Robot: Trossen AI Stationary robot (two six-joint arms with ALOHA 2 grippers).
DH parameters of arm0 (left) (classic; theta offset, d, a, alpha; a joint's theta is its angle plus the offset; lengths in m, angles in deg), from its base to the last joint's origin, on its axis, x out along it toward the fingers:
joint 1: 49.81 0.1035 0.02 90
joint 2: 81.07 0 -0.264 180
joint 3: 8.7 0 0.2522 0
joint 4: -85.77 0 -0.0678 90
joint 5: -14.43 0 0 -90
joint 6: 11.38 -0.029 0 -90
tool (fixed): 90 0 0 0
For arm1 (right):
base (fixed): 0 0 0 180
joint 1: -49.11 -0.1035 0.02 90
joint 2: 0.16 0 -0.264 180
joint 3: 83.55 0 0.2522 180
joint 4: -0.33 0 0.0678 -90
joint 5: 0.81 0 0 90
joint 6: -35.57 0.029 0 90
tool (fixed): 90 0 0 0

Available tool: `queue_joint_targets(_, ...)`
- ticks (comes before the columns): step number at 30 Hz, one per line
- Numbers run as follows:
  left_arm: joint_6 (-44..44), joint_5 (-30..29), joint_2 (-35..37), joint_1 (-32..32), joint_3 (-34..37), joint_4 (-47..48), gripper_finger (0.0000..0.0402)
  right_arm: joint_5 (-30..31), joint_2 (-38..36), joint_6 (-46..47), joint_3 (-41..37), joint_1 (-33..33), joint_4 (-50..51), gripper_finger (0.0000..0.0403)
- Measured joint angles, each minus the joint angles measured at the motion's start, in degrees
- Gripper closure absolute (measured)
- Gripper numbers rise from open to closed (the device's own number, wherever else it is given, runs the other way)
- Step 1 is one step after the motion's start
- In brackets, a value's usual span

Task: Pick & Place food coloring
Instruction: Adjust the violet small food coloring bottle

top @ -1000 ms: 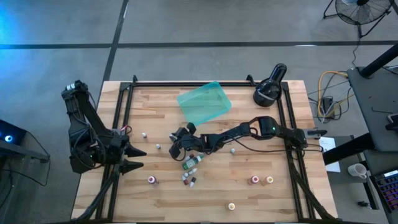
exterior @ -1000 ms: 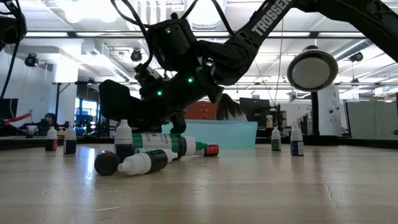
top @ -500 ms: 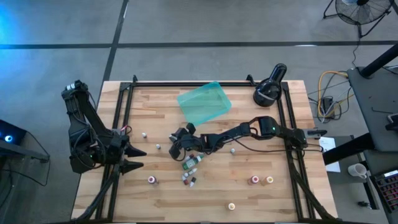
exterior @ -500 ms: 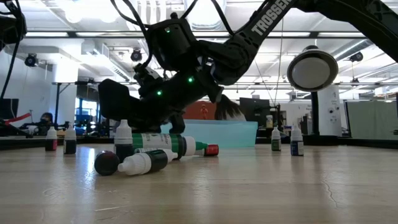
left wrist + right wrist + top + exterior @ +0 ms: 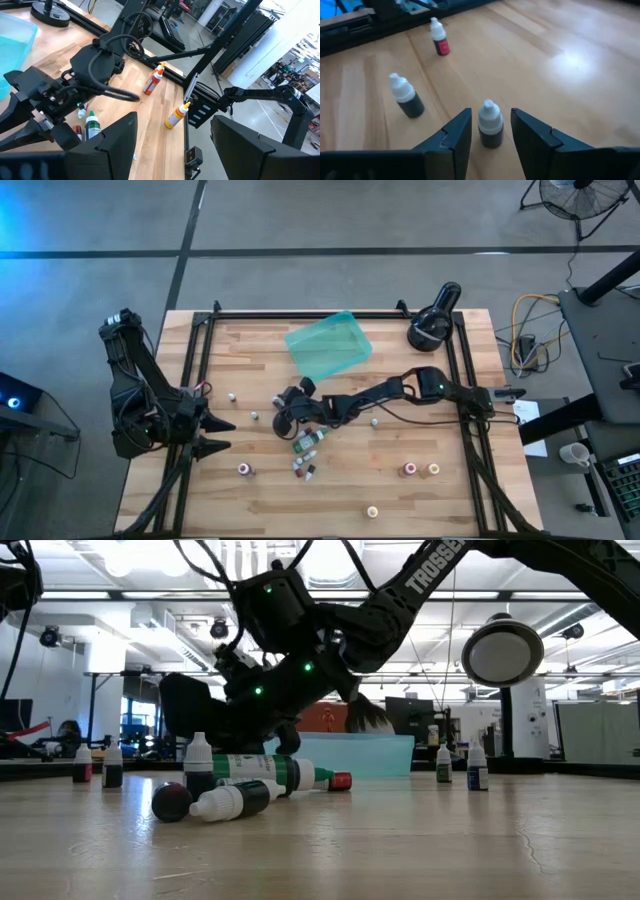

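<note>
1. Beside the teal tray [image 5: 328,345], toward the table's middle, the right gripper [image 5: 282,417] reaches low over scattered food coloring bottles [image 5: 309,442].
2. Only the right wrist view shows its fingers [image 5: 451,137] spread, apart from a small dark upright bottle [image 5: 491,124] standing between them, white-capped.
3. From table height, two green bottles [image 5: 262,772] lie on their sides under the arm, hidden from the wrist camera.
4. Away from the tray, the left gripper [image 5: 215,434] waits at the wooden table's [image 5: 450,500] edge, fingers [image 5: 116,145] wide.
5. Near the tray's far side stands a round black lamp-like device [image 5: 432,323]; the tray is translucent plastic.
</note>
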Motion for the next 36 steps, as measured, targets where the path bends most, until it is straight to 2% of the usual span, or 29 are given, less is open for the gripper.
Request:
queue_joint_targets(4,0.0,0.0,0.0,0.0,0.0,0.0,0.0177,0.0,-1.4,-5.5,0.0,-0.8,0.3,0.0270)
queue_joint_targets(7,0.0,0.0,0.0,0.0,0.0,0.0,0.0177,-0.2,-3.7,-6.6,0.0,-1.7,4.1,0.0273)
queue_joint_targets(12,-0.3,0.0,0.0,0.0,0.0,0.0,0.0177,-0.6,-8.9,-3.5,0.0,-2.8,21.2,0.0281)
queue_joint_targets(17,-1.2,-0.1,0.0,0.0,0.0,0.0,0.0177,-8.9,-16.3,0.1,0.2,-3.1,39.6,0.0286)
queue_joint_targets(21,-1.2,-0.4,0.0,0.0,0.0,0.0,0.0177,-16.1,-21.1,-0.5,0.2,-3.3,48.2,0.0291)
queue_joint_targets(29,-1.2,-0.4,0.0,0.0,0.0,0.0,0.0177,-16.9,-24.6,-9.5,-0.3,-4.7,59.0,0.0294)
queue_joint_targets(34,-1.1,-0.4,0.0,0.0,0.0,0.0,0.0177,-17.6,-24.6,-14.1,-1.2,-5.0,59.2,0.0290)
queue_joint_targets(36,-0.9,-1.1,0.0,0.0,0.0,0.0,0.0177,-17.6,-24.6,-11.4,-1.0,-5.0,58.9,0.0289)
